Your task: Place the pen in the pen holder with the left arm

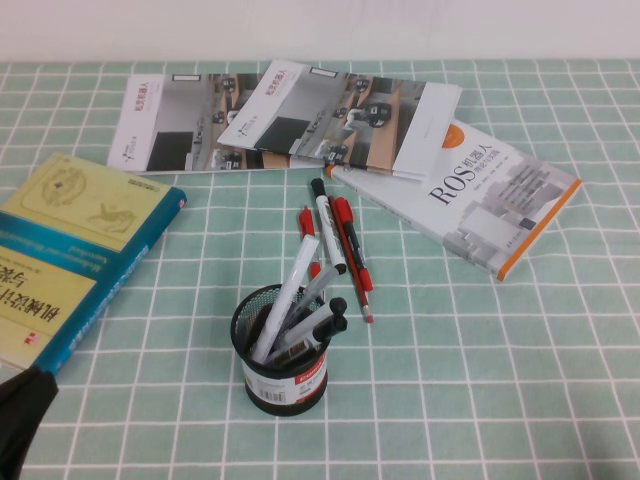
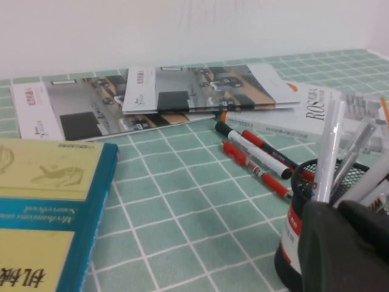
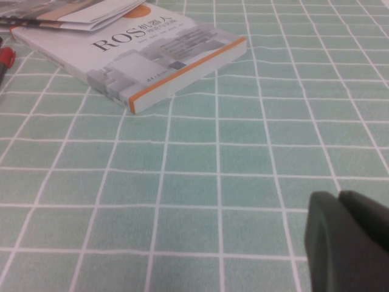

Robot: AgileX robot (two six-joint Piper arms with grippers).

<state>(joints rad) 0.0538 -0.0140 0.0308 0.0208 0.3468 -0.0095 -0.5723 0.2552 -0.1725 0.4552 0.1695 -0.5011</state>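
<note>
High view: the pen holder [image 1: 281, 352] is seen standing upright on the green checked table [image 1: 480, 380], near its middle. The pen [image 1: 283, 303], all white, is leaned inside the holder with its upper end tilted toward the far side, beside several grey and black-tipped pens held in the same cup. Just behind the holder, two red pens [image 1: 350, 254] and a white marker with a black cap [image 1: 327, 226] are laid flat on the table, close together. A yellow and teal book [image 1: 70, 250] is placed at the left, a white ROS book [image 1: 490, 195] at the right, and brochures [image 1: 280, 120] are spread along the far edge.

The left tool [image 1: 22, 420] is seen only as a dark shape at the near left corner of the table, well apart from the holder in that view; in the left wrist view its fingers [image 2: 340, 249] are pressed together with nothing between them, the holder [image 2: 304, 225] just beyond. The right tool [image 3: 346, 240] is shown in the right wrist view low over bare table, its fingers likewise brought together and empty, with the ROS book [image 3: 140, 58] farther off.
</note>
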